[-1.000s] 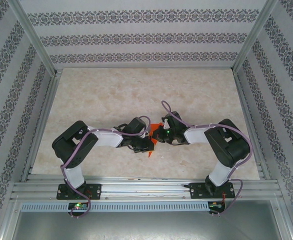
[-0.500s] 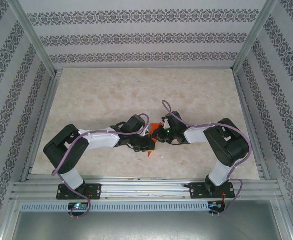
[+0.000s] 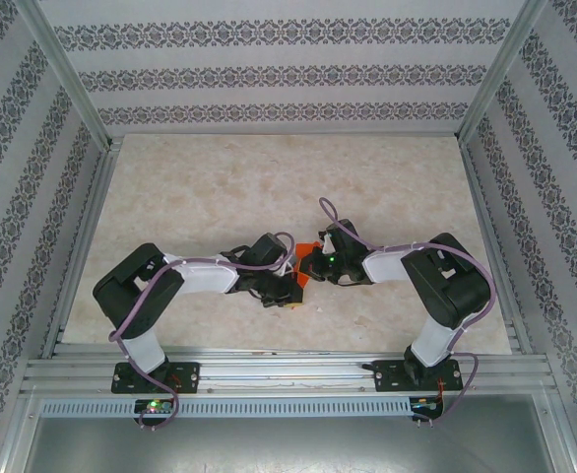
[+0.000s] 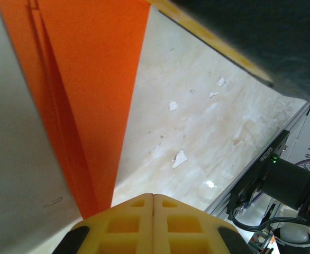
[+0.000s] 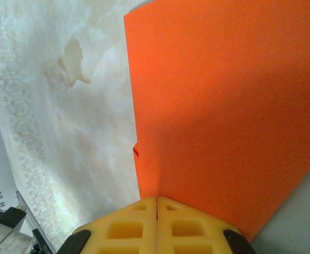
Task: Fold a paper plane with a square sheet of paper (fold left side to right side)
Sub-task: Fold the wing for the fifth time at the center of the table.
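The square sheet of paper (image 3: 299, 276) is bright orange and lies folded on the marbled table (image 3: 269, 187), between the two wrists. My left gripper (image 3: 290, 294) is shut at its near end. In the left wrist view the yellow fingertips (image 4: 153, 197) meet with nothing between them, and the layered paper (image 4: 91, 79) runs just left of them. My right gripper (image 3: 306, 266) is shut too. Its tips (image 5: 156, 199) rest at the paper's (image 5: 224, 106) edge, and the sheet passes under them. The arms hide most of the paper from above.
An aluminium rail (image 3: 288, 370) runs along the near edge, with both arm bases on it. Patterned walls and metal posts (image 3: 67, 79) close in the left, right and back. The far half of the table is bare. Part of the right arm (image 4: 250, 32) hangs over the left wrist view.
My left gripper has slid slightly nearer and rightward along the paper, while its elbow swung out left and partly back. The right arm has stayed put.
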`<state>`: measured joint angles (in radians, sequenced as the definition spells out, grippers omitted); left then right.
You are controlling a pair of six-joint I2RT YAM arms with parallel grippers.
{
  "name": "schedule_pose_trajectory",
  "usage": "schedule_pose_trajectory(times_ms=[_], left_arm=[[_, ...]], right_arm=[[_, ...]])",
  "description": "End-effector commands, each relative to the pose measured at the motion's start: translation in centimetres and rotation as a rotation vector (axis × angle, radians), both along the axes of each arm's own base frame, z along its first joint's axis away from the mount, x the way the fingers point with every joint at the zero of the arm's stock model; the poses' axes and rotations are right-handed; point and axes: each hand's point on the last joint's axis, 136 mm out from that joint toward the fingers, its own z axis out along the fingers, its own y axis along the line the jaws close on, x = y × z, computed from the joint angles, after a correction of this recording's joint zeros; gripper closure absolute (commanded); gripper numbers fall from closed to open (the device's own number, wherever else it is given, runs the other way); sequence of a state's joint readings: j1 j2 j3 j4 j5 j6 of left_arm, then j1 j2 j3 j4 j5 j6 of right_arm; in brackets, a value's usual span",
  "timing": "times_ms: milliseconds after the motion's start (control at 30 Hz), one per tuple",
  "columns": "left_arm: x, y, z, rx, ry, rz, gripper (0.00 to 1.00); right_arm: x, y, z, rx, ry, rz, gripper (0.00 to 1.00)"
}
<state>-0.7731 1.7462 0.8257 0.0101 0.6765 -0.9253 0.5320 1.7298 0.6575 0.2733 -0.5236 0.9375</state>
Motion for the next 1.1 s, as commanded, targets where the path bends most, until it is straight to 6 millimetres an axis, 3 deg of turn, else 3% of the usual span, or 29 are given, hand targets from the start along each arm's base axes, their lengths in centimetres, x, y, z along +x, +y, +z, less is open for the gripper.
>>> schedule_pose_trajectory(times_ms=[0,700,1067], left_arm=[[-0.6,0.1,-1.0,0.018,0.023,0.005,0.96],[-1.3,0.7,-2.2,0.034,0.050,0.015,0.96],[-3.8,2.1,-3.3,0.095,0.081,0.000,0.96]], right_arm=[[-2.0,-2.0,-3.5,-0.109,0.112,-0.012,1.00],[-2.1,-2.3,-3.7,-0.138,0.123,-0.001,1.00],[-2.4,-2.6,-3.9,-0.166,0.135,0.013,1.00]])
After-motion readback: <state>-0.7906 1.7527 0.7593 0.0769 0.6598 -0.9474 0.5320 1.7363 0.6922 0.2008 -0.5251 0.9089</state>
